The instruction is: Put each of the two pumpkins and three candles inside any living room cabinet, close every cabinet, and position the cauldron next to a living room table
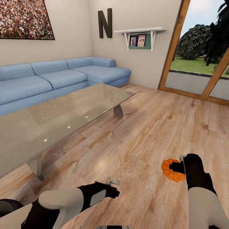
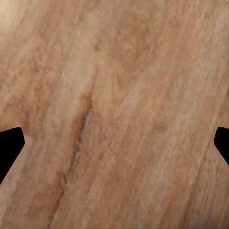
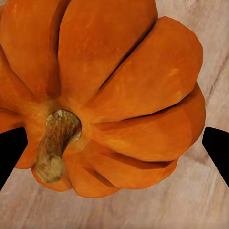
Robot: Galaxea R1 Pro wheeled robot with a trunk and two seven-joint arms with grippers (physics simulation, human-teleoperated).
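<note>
Both arms hung low over the floor [image 1: 143, 133], right gripper [image 3: 114, 148] spread wide astride the pumpkin [image 3: 109, 90], which should sit centred before pinching; left gripper [image 2: 114, 143] spread, empty.

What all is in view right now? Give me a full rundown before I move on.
pumpkin: one, orange, above the wooden floor, between the right gripper's fingers
coffee table: one, glass top, grey legs, at the head view's left
sofa: one, blue, L-shaped, behind the table against the walls
letter N: one, dark, on the far wall
shelf: one, white, on the far wall, holding two framed pictures
wall picture: one, speckled, above the sofa
glass door: wood-framed, at the right, garden outside
floor: light wood planks
left gripper: open, over bare floor
right gripper: fingers spread around the pumpkin; grip unclear
</note>
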